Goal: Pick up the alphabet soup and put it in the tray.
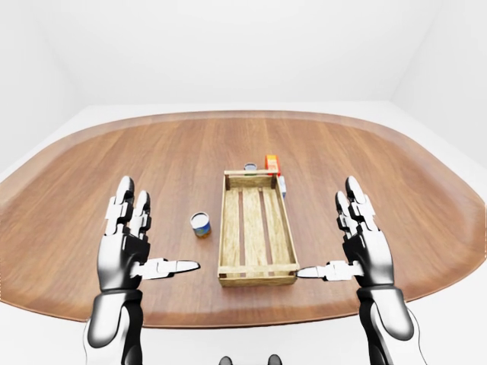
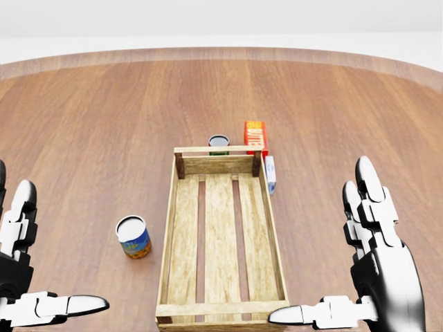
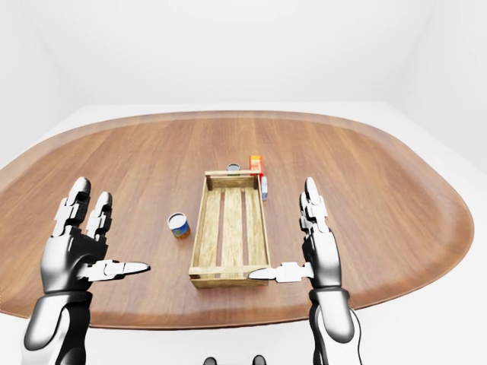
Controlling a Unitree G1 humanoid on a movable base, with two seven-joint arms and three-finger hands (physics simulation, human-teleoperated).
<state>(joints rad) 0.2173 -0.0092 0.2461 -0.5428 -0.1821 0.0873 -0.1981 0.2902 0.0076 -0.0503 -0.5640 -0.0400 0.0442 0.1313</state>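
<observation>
The dark can (image 2: 219, 142) is half hidden behind the tray (image 2: 220, 167) wall. The left hand (image 2: 21, 277) is cut off by the head view's edge.

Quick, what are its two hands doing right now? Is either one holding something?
Left hand: open, fingers spread, holding nothing.
Right hand: open, fingers spread, holding nothing.

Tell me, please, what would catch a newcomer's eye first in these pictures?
Two white-and-black robot hands, the left robot hand and right robot hand, are raised open at the bottom corners. Between them, an empty wooden tray lies on the oval table, with the alphabet soup can upright just left of it.
</observation>
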